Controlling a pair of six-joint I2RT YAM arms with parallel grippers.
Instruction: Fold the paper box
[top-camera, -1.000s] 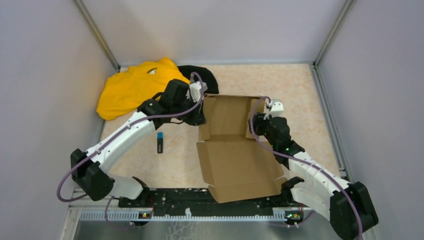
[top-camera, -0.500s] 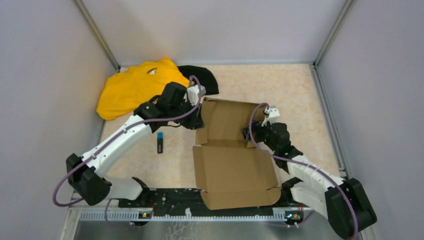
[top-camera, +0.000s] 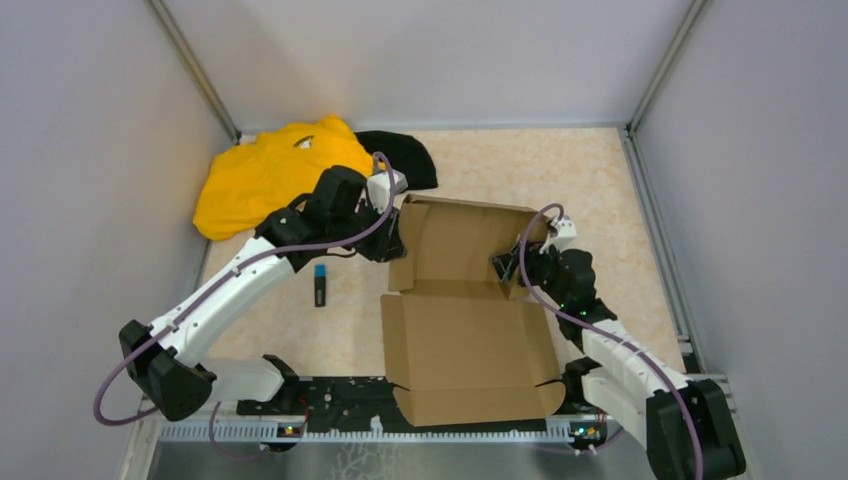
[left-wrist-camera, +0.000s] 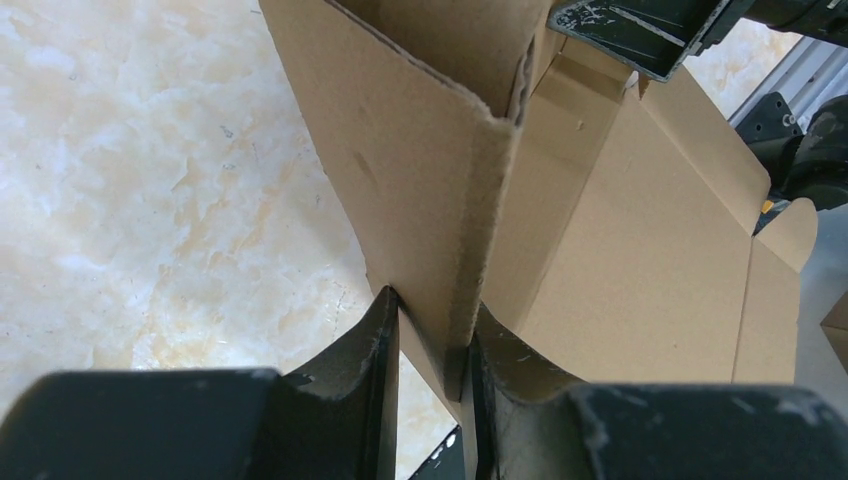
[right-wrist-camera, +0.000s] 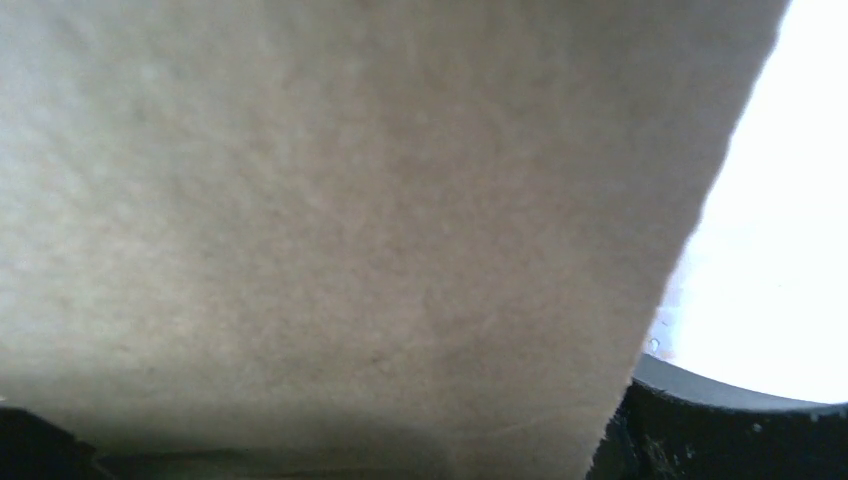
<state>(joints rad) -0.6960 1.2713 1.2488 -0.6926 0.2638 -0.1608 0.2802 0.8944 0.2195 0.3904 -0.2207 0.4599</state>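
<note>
Brown cardboard: the paper box (top-camera: 465, 330) is held by its upright left wall edge, which is pinched between the nearly closed fingers (left-wrist-camera: 372, 350) of the left gripper (left-wrist-camera: 432, 322). Bare table (left-wrist-camera: 150, 200) is seen on their outer side and the box floor on their inner side. The right gripper (top-camera: 506, 268) is spread wide with nothing clamped; a cardboard face at the box's right wall lies close across its fingers.

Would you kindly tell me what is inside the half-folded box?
Only the right end effector, against the right wall of the box; elsewhere bare cardboard shows. Whatever lies under the box is covered.
</note>
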